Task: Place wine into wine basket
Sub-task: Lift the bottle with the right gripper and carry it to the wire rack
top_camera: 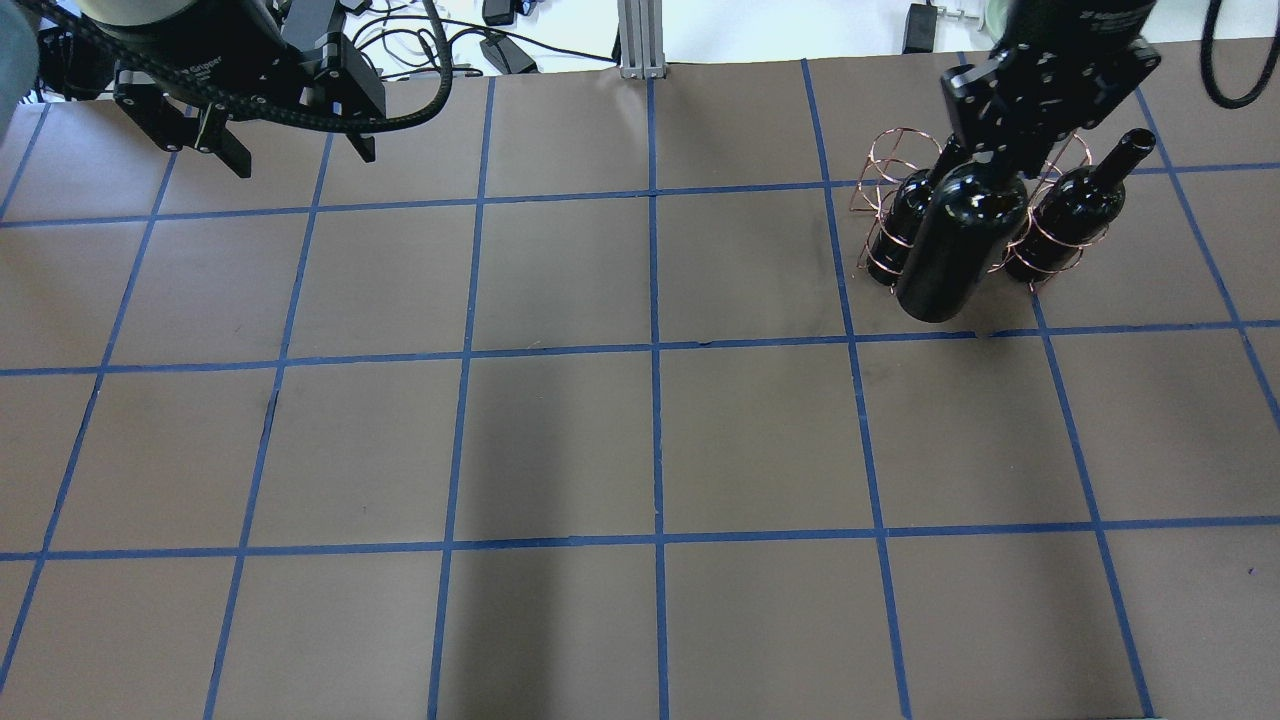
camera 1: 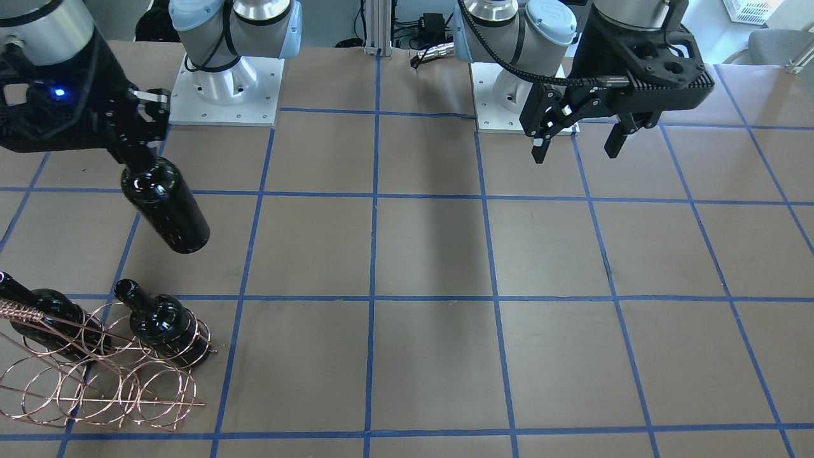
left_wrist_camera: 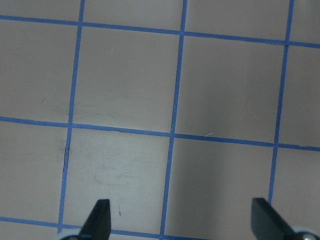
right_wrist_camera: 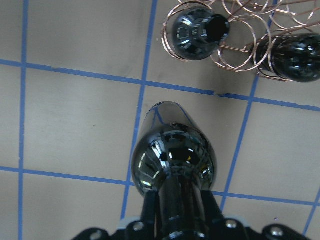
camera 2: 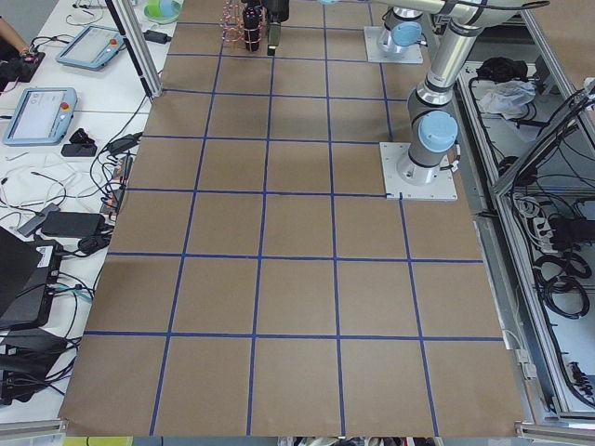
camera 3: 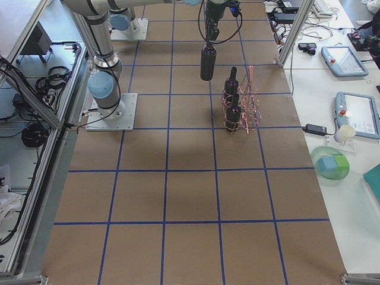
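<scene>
Wine: glossy near-black glass wine bottle (camera 1: 166, 207) with no label, a slim neck and rounded shoulders; reflections of the lamps on the glass in the right wrist view (right_wrist_camera: 172, 155).
Position of the wine: held by the neck, mouth up and base down, hanging above the table and not inside any ring. Located just beside the basket, on the side toward the robot (camera 3: 207, 59). In the overhead view, covers partly the middle of the basket (top_camera: 955, 245).
Right claw: right two-finger gripper (camera 1: 135, 145) clenched around the neck of the wine, fingers on both sides of it (right_wrist_camera: 175, 217); seen from above over the basket (top_camera: 995, 150).
Left claw: left two-finger gripper (camera 1: 575, 151) released, fingers spread wide with nothing between them (left_wrist_camera: 182, 220); high over its own side of the table, well apart from the bottles (top_camera: 300, 155).
Container: copper-coloured thin wire basket (camera 1: 25, 312) made of rows of round rings, with a twisted wire handle, standing on the table at the robot's right, far side (top_camera: 890, 150) (camera 3: 250, 98) (right_wrist_camera: 245, 30).
Content of the container: two other dark glass bottles, each standing in a ring, necks up; first bottle (camera 1: 162, 321) (top_camera: 900, 225) (right_wrist_camera: 195, 32), second bottle (camera 1: 48, 318) (top_camera: 1075, 210) (right_wrist_camera: 295, 55). Both in the row nearer to the robot, with a ring between them.
Surface: brown table (camera 1: 432, 254) marked with a grid of blue tape.
</scene>
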{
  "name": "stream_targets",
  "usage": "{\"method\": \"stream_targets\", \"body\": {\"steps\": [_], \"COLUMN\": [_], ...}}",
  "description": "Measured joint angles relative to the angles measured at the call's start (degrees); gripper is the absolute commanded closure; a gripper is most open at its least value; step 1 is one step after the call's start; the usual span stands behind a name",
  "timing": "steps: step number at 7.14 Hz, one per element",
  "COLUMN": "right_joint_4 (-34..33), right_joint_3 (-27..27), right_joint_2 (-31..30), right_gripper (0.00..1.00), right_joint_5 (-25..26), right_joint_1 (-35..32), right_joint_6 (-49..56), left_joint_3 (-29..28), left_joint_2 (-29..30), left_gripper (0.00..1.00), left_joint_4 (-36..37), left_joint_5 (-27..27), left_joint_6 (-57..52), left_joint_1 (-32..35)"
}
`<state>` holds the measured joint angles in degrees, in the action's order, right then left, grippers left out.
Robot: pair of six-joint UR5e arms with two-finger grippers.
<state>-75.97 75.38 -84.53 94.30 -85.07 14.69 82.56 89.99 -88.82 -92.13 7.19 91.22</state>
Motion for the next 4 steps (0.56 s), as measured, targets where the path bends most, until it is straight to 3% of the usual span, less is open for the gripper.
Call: {"method": "stream_targets", "body": {"steps": [2,4], "right_joint_4": [-0.7,-3.4], "right_joint_3": [-0.4,-2.0], "right_joint_2": [-0.2,1.5], "right_gripper": [1.0,1.0], "right_joint_5": [1.5,2.0], "right_joint_1": [6.2,8.2], "right_joint_6": [8.8,11.5], "left_joint_3": [0.7,1.9], "left_joint_2": [-0.2,-0.8], "left_gripper": [0.0,0.0], "left_joint_4": [0.2,0.4], "left_joint_5": [0.0,0.0], "left_joint_6": [-0.2,-0.3], "left_joint_1": [0.4,0.6]}}
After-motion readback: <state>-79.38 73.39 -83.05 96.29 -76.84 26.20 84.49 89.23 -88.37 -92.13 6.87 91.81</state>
